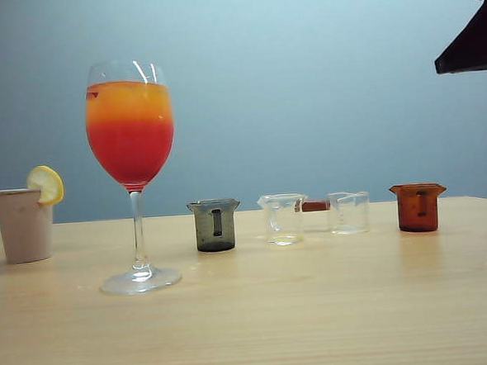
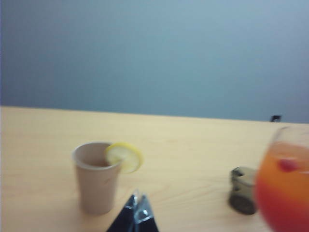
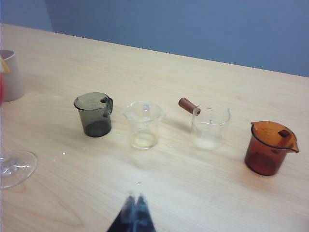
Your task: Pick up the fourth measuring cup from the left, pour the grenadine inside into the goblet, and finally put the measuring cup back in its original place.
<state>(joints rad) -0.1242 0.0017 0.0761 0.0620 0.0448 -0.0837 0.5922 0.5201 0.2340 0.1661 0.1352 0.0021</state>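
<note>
The fourth measuring cup (image 1: 418,207): upright on the desk (image 1: 253,331), far right of the row, well apart from the goblet (image 1: 131,148) on the left, that one filled orange over red. Between them a smoky grey cup (image 1: 215,225) and two clear cups (image 1: 283,218).

Left wrist view: left gripper (image 2: 136,215) tips pressed together, clenched on nothing, above the desk near the beige tumbler (image 2: 96,176) with its lemon slice (image 2: 124,156).

Right wrist view: right gripper (image 3: 134,212) clenched, empty, on the near side of the row; amber cup (image 3: 269,147) empty of liquid, to its right.
</note>
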